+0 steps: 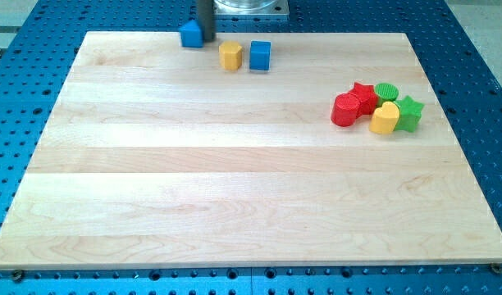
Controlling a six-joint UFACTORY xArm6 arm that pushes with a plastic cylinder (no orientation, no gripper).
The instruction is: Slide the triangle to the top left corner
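Note:
The blue triangle block (190, 34) sits at the top edge of the wooden board (235, 180), left of the middle. My tip (204, 38) is a dark rod coming down from the view's top; its end is right against the triangle's right side. A yellow block (230, 56) and a blue cube (260, 55) stand just to the right and slightly below.
A cluster stands at the right of the board: a red cylinder-like block (345, 110), a red star (364, 95), a green round block (387, 91), a yellow block (385, 119) and a green star (410, 113). A blue perforated table (472, 49) surrounds the board.

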